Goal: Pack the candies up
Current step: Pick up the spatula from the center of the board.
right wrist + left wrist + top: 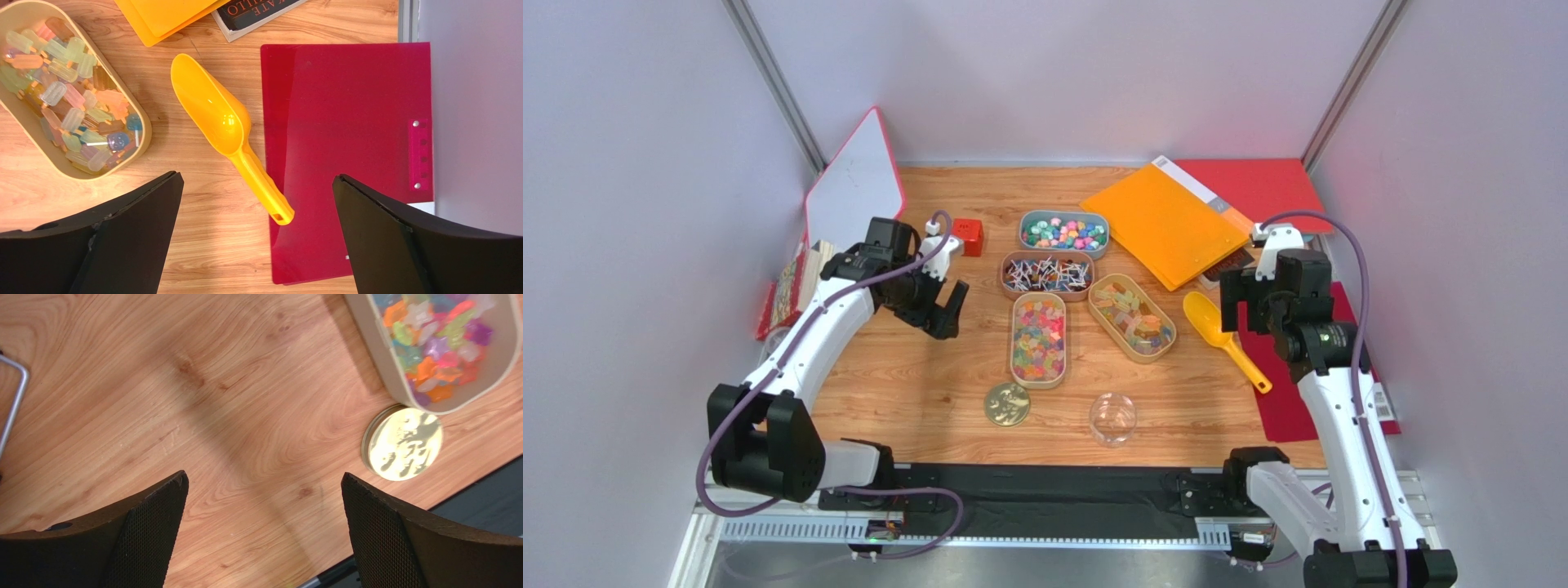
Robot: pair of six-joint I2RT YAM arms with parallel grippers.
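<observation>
Four oval trays of candies sit mid-table: pink/green/blue wrapped bits (pixel 1064 229), small lollipops with white sticks, red-orange-green gummies (pixel 1038 336) and yellow-orange gummies (pixel 1131 316). A clear jar (pixel 1113 418) stands in front of them, with a gold lid (pixel 1008 404) to its left. A yellow scoop (pixel 1225 331) lies right of the trays. My left gripper (pixel 940 309) is open and empty above bare wood (pixel 263 476), left of the gummies (pixel 439 349). My right gripper (pixel 1249 321) is open and empty above the scoop's handle (pixel 257 177).
A red cube (pixel 967 237) and a tilted whiteboard (pixel 857 184) are at the back left. An orange folder (pixel 1167 221) lies on a book at the back right. A red sheet (pixel 344 153) lies under the scoop's handle end. The gold lid (pixel 403 443) lies near the table's front edge.
</observation>
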